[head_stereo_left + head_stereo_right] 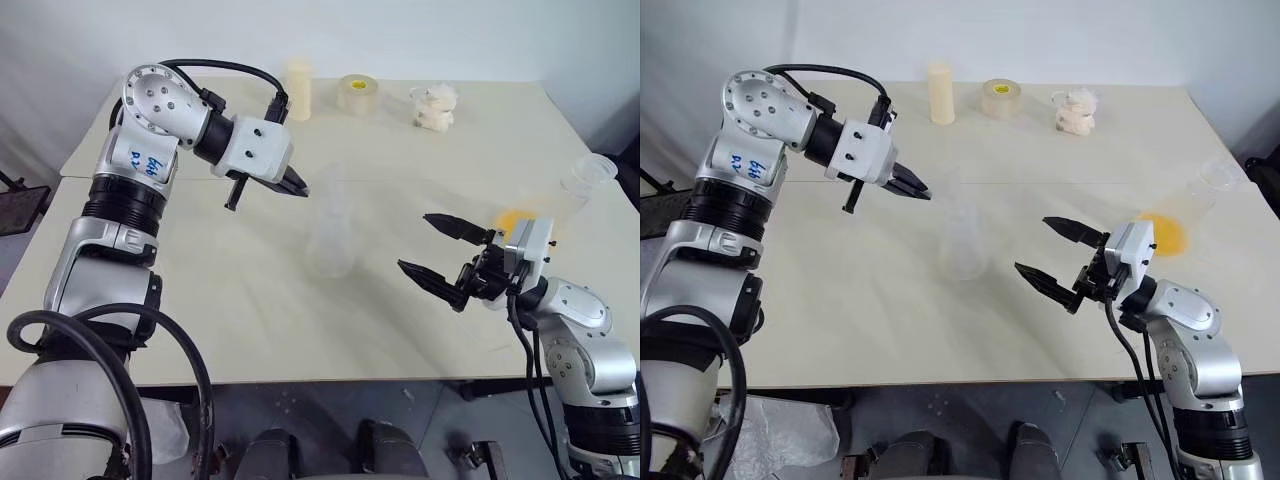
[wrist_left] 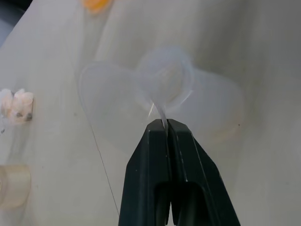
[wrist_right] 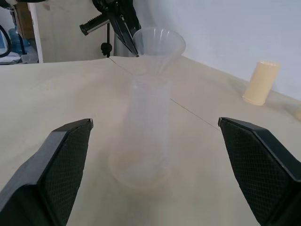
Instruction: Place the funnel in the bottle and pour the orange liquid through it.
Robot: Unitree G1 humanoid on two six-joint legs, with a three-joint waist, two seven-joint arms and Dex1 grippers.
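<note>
The funnel (image 3: 158,43) is small and clear, and my left gripper (image 2: 164,123) is shut on its rim. It hangs right over the mouth of the frosted bottle (image 1: 330,238), which stands upright mid-table. Whether its stem is inside the mouth I cannot tell. My right gripper (image 1: 412,241) is open a short way to the right of the bottle, pointing at it with nothing between its fingers. The orange liquid (image 1: 515,218) sits in the bottom of a clear flask (image 1: 590,175) behind the right arm, near the table's right edge.
Along the far side of the table (image 1: 200,330) stand a cream cylinder (image 1: 298,90), a roll of tape (image 1: 357,93) and a small white crumpled object (image 1: 435,107). A seam (image 1: 450,182) runs across the table behind the bottle.
</note>
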